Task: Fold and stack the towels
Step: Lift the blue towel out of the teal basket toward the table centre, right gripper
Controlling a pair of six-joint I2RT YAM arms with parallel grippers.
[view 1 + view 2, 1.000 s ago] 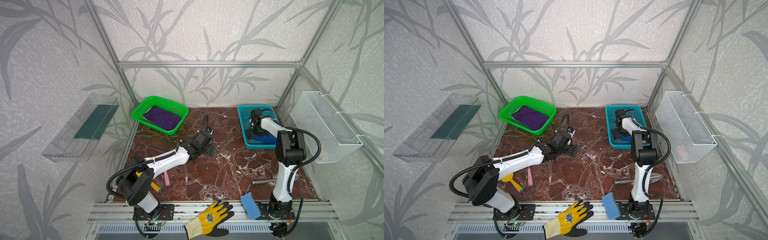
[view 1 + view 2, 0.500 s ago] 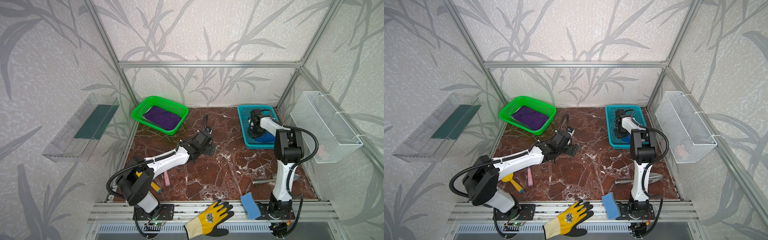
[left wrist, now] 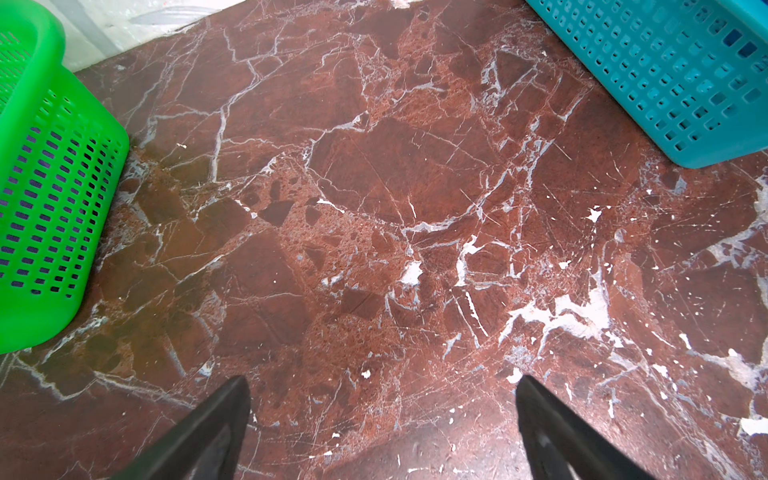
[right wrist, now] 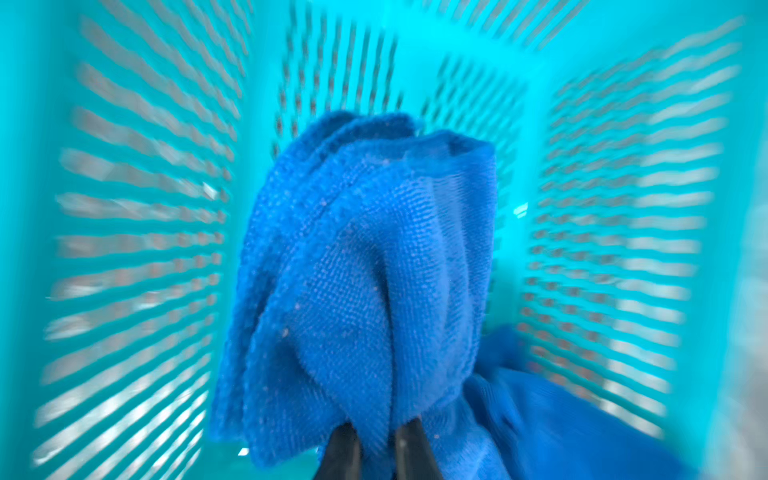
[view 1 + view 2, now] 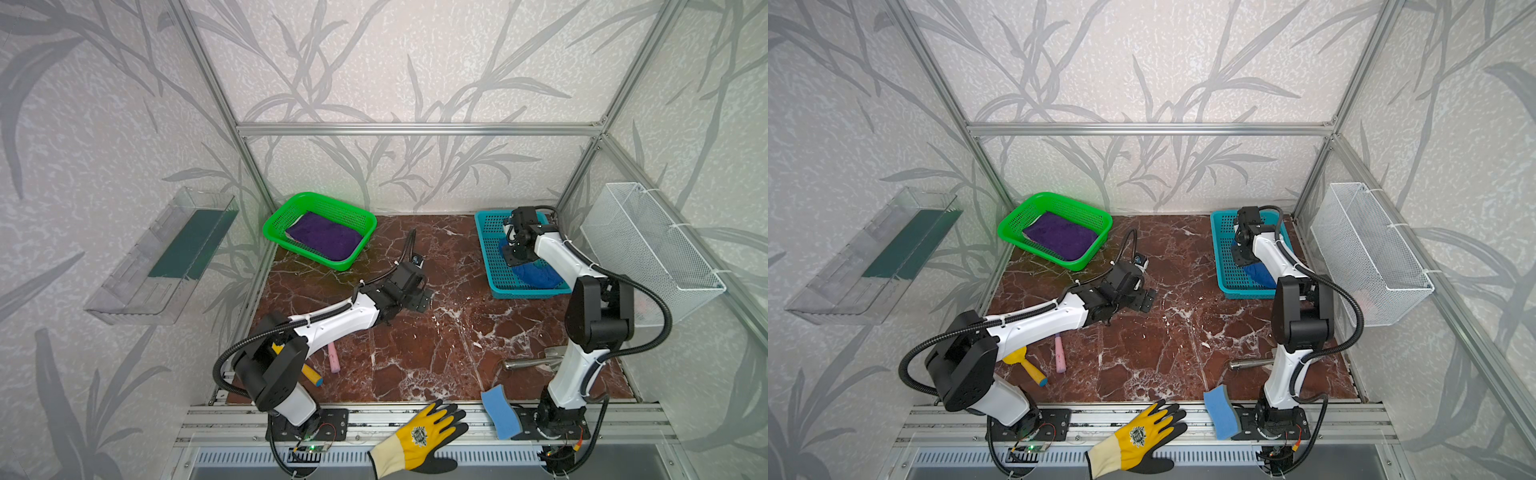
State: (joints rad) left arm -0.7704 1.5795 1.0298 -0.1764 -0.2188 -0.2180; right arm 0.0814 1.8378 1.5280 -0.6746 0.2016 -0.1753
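1. right claw, open a second ago, now pinches the royal blue towel inside the teal basket.
2. left claw spread wide over bare desk.
3. purple towel lies in green basket.

We see the left gripper with jaws spread wide, dark fingers over bare red-brown marble tabletop, nothing between them. Green basket sits off one side of the gripper, purple showing through its slots. Teal basket sits ahead on the other side, well apart.
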